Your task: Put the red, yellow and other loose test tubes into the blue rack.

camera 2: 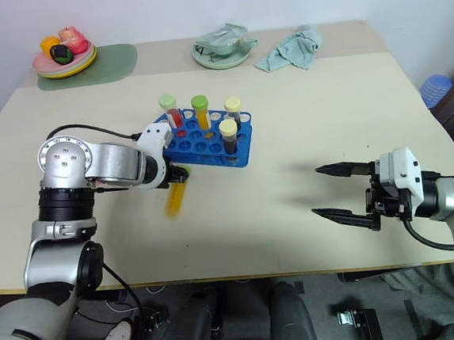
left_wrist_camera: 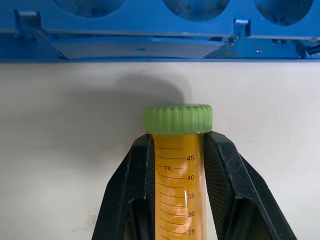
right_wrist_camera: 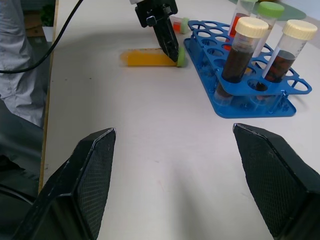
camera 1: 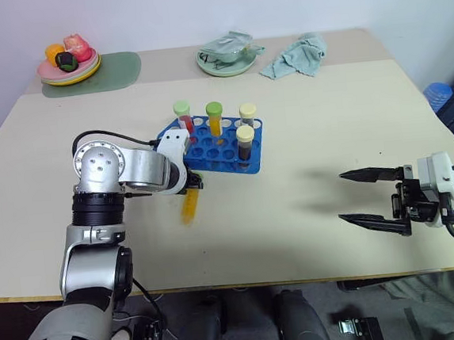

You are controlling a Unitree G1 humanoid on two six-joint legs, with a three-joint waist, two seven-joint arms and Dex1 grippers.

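Clamping its black fingers just below the green cap of a yellow-filled test tube (left_wrist_camera: 179, 170), the robot's left gripper (left_wrist_camera: 177, 200) takes hold of the tube where it lies on the bench (camera 1: 310, 210), just in front of the blue rack (camera 1: 223, 148). Four tubes already stand upright in the rack: a red one (camera 1: 183, 118), an orange-yellow one with a green cap (camera 1: 215, 118) and two dark ones with cream caps (camera 1: 245, 144). Many holes remain free, so the yellow tube looks to be the step in hand. Another loose tube with red liquid (right_wrist_camera: 179, 23) lies on the bench behind the left gripper, beside the rack, and appears to be left for later. The right gripper (camera 1: 372, 197) hovers over bare bench well to the right, its jaws spread wide and holding nothing. At the far edge sit a plate of toy fruit (camera 1: 69, 68) on a green mat (camera 1: 115, 72), a pale green dish (camera 1: 228, 62) and a crumpled cloth (camera 1: 296, 56), all well apart from the work. The standing tubes nearest the front may crowd the chosen hole.
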